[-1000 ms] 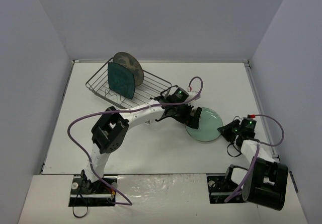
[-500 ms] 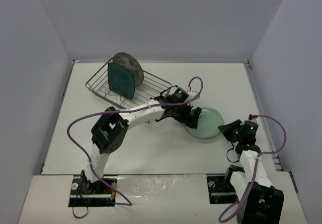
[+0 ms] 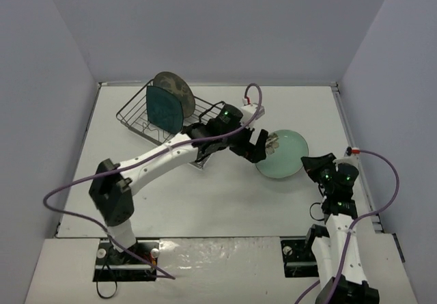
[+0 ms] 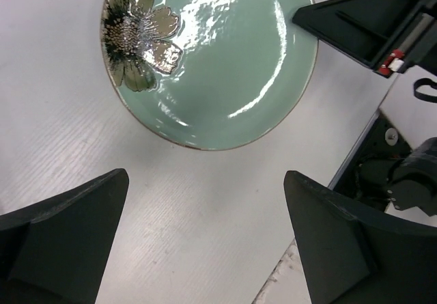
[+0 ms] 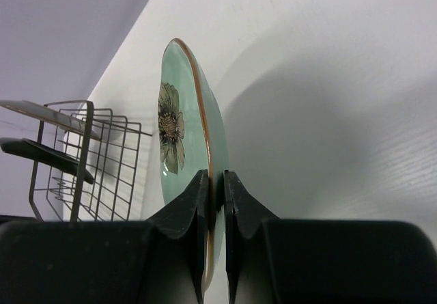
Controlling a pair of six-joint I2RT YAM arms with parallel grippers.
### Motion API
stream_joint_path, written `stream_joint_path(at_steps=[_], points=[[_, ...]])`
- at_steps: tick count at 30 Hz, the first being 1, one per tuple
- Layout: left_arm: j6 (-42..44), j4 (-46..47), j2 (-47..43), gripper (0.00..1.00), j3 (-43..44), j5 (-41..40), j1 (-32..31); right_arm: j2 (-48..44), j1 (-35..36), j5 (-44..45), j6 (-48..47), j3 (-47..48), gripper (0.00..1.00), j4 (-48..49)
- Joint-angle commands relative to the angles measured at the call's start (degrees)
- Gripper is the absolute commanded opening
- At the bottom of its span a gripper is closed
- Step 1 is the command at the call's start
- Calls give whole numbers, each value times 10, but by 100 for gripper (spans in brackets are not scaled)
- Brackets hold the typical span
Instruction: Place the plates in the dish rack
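The mint-green plate (image 3: 283,155) with a flower mark is held up right of centre above the table. My right gripper (image 3: 311,165) is shut on its right rim; in the right wrist view both fingers (image 5: 202,201) clamp the plate's edge (image 5: 183,123). My left gripper (image 3: 263,147) is open and empty, just left of the plate. In the left wrist view the plate (image 4: 218,65) lies beyond the spread fingertips (image 4: 89,201). The dish rack (image 3: 205,116) stands at the back left. The square teal plate (image 3: 164,108) and the round grey-brown plate (image 3: 174,85) stand upright in it.
Grey walls enclose the white table on the left, back and right. The left arm stretches across the middle from its base to the plate. The rack's wire end (image 5: 75,160) shows beyond the plate in the right wrist view. The right arm (image 4: 372,20) shows in the left wrist view.
The plate has shifted a little back and to the right with my right gripper on its rim. My left gripper has moved up at the plate's left edge.
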Motion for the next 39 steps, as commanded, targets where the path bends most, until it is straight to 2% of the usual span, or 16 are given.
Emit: stream_joint_path(at_steps=[1, 3, 5, 9, 11, 14, 17, 20, 23, 26, 31, 33, 36, 39], points=[[0, 12, -117, 97, -32, -70, 26, -42, 3, 21, 4, 113, 0, 127], [-14, 15, -160, 97, -70, -135, 46, -41, 3, 39, 3, 142, 0, 118], [-35, 16, -209, 97, -114, -167, 90, -30, 4, 42, 3, 183, 0, 121], [-80, 0, -281, 97, -168, -144, 187, 4, 7, 39, -2, 261, 0, 131], [-90, -18, -316, 97, -197, -173, 236, 54, 21, 27, -4, 297, 0, 153], [-87, -57, -352, 97, -212, -244, 270, 115, 93, 59, -35, 349, 0, 174], [-86, -91, -381, 97, -216, -294, 318, 183, 211, 139, -105, 419, 0, 161], [-97, -118, -385, 97, -218, -252, 393, 286, 350, 207, -186, 519, 0, 150], [-105, -143, -389, 97, -226, -254, 467, 390, 415, 206, -222, 595, 0, 160], [-120, -146, -405, 97, -238, -289, 487, 470, 466, 181, -250, 701, 0, 152], [-149, -140, -406, 97, -259, -272, 551, 606, 526, 169, -309, 844, 0, 110], [-164, -133, -397, 97, -264, -236, 590, 661, 550, 167, -331, 913, 0, 77], [-177, -115, -386, 97, -276, -193, 649, 729, 555, 158, -342, 989, 0, 63], [-174, -105, -383, 97, -283, -176, 665, 798, 561, 131, -371, 1070, 0, 53]])
